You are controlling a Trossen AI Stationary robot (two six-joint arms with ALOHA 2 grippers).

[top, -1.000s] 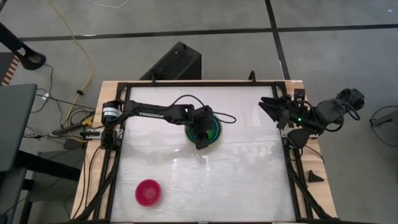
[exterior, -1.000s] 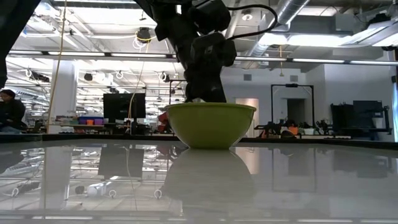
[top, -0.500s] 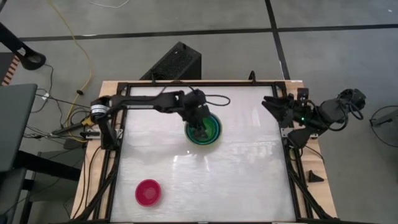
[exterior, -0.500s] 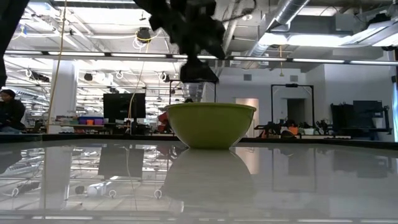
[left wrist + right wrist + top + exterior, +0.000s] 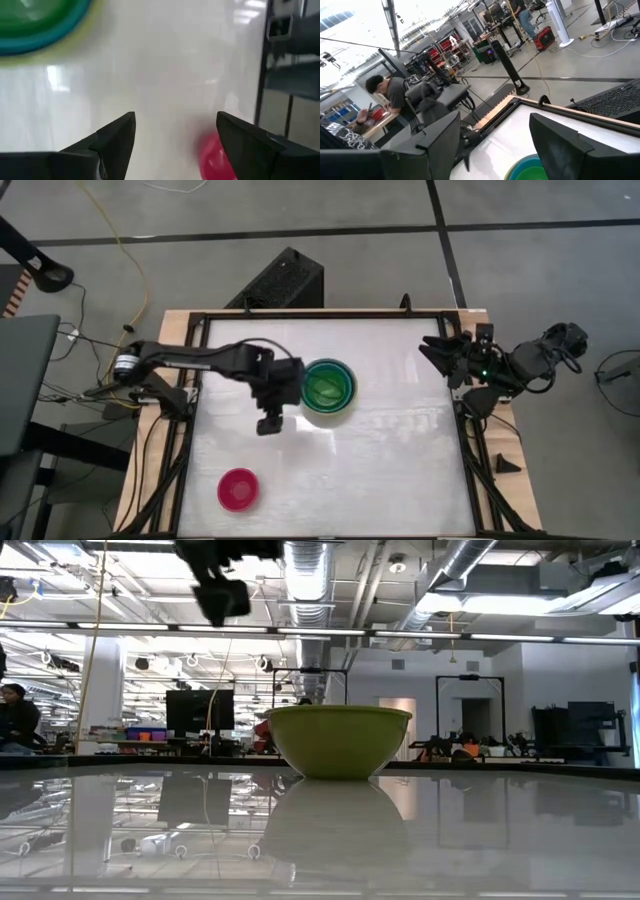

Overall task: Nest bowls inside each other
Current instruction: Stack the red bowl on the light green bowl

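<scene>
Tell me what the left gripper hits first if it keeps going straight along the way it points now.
Probably the bare table. The open left gripper looks down at white surface; the magenta bowl sits just off its line, though depth is unclear.

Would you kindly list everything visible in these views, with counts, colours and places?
Nested bowls: one stack; lime green inside teal, olive-green outermost in the low view; upper middle of the table.
Magenta bowl: one, alone, near the table's front left corner.
Table: one, white glossy top, black frame.
Black box: one, on the floor behind the table.
Yellow cable: one, on the floor at left.
People: at least two, one seated and one standing, in the room beyond, in the right wrist view.
Left claw: black, open, empty, above the table just left of the stack.
Right claw: black, open, empty, parked at the table's right edge.
</scene>
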